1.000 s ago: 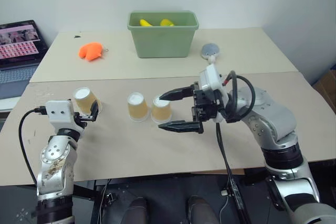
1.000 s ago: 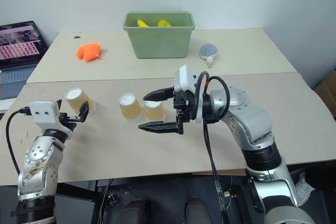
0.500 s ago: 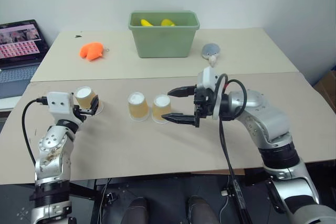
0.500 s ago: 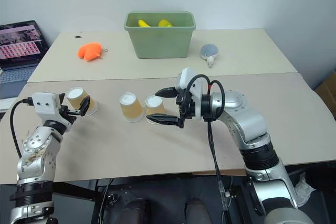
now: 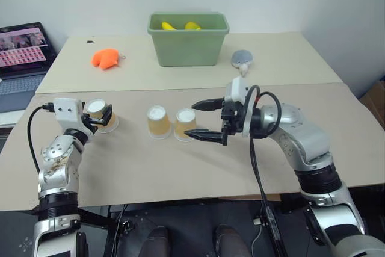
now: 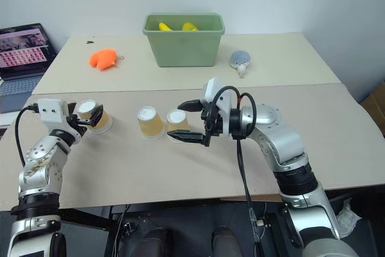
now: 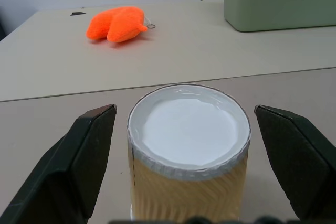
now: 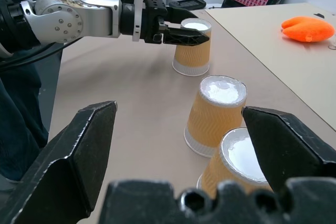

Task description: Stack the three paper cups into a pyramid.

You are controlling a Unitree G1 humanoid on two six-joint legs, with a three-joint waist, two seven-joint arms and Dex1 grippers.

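Three paper cups stand upside down, white bases up, in a rough row on the near tan surface [image 5: 180,173], none stacked on another. The left cup [image 5: 99,114] stands apart from the other two; the middle cup [image 5: 157,122] and the right cup [image 5: 184,124] stand just beside each other, close enough that it is hard to tell whether they touch. The left gripper [image 5: 103,117] is level with the left cup, its jaws spread wide with one black finger [image 7: 79,161] on each side of the cup and a clear gap between each finger and the cup wall, so it has hold of nothing. The right gripper [image 5: 203,121] points toward the right cup from the robot's right, its jaws also wide apart, one finger [image 5: 204,105] above and behind the cup's base, the other low by its near side, gripping nothing. On the far surface sit a green bin [image 5: 187,39] with yellow items inside, an orange plush toy [image 5: 104,58] and a small grey object [image 5: 242,58]. A laptop [image 5: 21,55] stands open at the far left.
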